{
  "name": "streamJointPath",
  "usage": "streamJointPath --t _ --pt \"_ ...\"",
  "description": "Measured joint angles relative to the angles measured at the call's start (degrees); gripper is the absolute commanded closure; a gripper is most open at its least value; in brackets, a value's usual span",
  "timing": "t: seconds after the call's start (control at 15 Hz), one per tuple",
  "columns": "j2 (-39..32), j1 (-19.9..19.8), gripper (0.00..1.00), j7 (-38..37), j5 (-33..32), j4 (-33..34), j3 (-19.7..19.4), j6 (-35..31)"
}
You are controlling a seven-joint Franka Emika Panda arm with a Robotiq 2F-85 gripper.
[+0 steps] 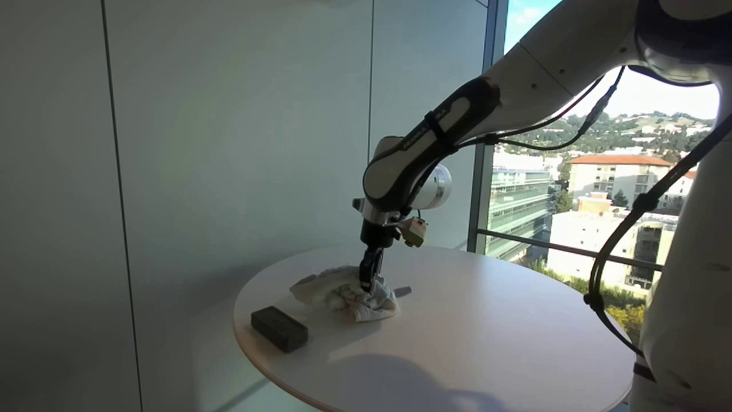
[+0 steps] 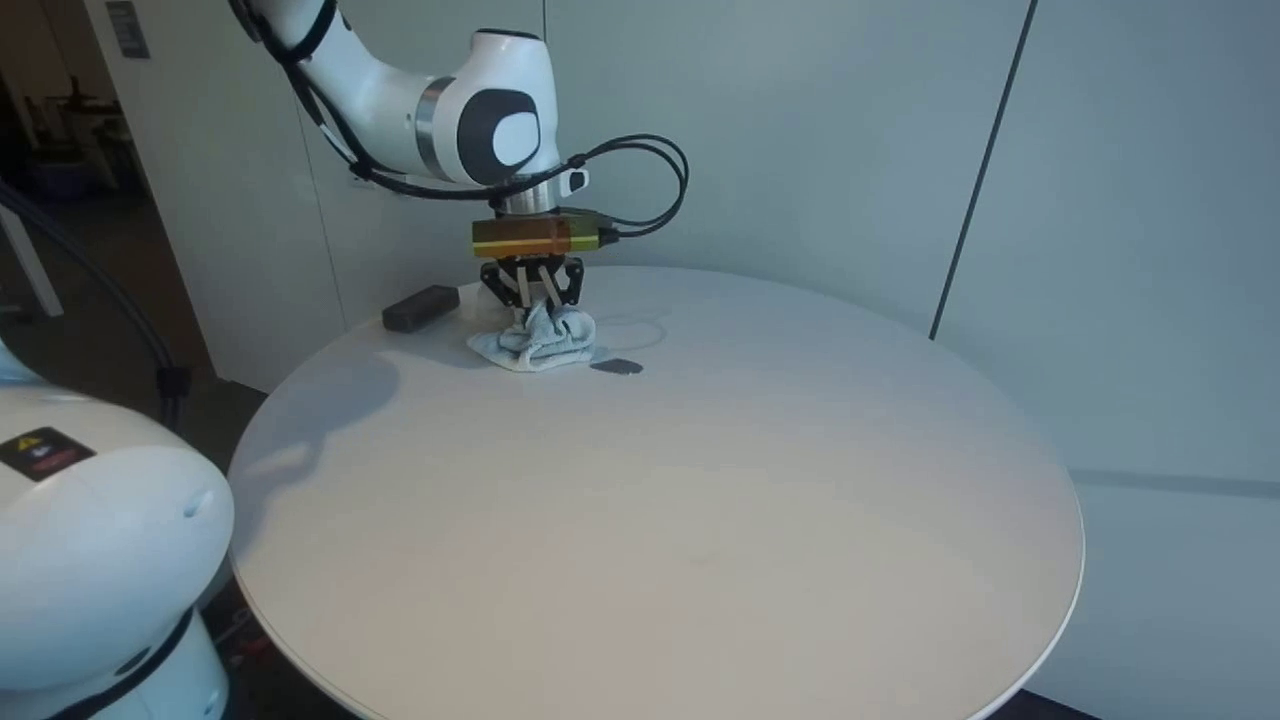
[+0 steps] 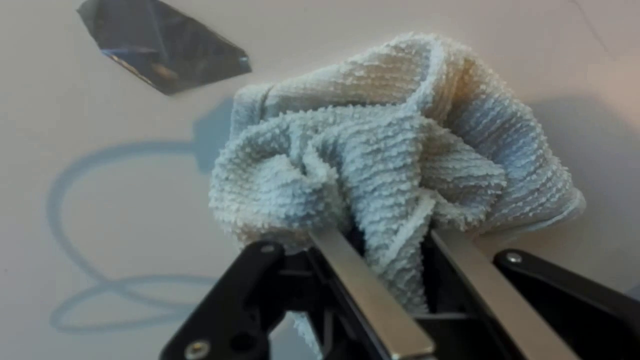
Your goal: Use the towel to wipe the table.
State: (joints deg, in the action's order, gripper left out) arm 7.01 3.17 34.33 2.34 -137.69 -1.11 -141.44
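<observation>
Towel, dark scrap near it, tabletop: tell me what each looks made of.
Towel: matte, terry-like fabric, perhaps cotton, by its ribbed, fuzzy loops.
Dark scrap: glossy plastic film or foil, unclear which, by its crease and bright edge glints.
Tabletop: smooth, satin, perhaps laminate, by its even pale colour and soft sheen.

Dark block [image 1: 279, 330], shiny dark scrap [image 3: 165, 49], pale wall [image 1: 240, 143], window [image 1: 606, 189]

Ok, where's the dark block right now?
In both exterior views, the dark block lies left of the bunched towel, near the edge of the table; the wrist view doesn't show it.
</observation>
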Motion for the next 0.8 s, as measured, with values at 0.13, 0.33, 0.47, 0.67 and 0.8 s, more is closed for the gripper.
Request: streamJointPath --t 0.13,0.33,0.47,0.67,0.8 --pt "-0.61 -1.01 0.9 -6.35 -7.27 -0.04 0.06 -0.04" --pt "-1.85 -5.6 0.9 -14.59 -18.95 -0.15 -2.1 -0.1" --pt "-1.96 -8.6 0.9 -19.1 -24.73 -0.2 -3.97 0.06" --pt "-1.95 -11.91 0.9 -26.47 -31.98 -0.28 -5.73 1.81" --pt "-1.77 -12.07 0.9 -27.82 -32.86 -0.24 -5.54 2.92"
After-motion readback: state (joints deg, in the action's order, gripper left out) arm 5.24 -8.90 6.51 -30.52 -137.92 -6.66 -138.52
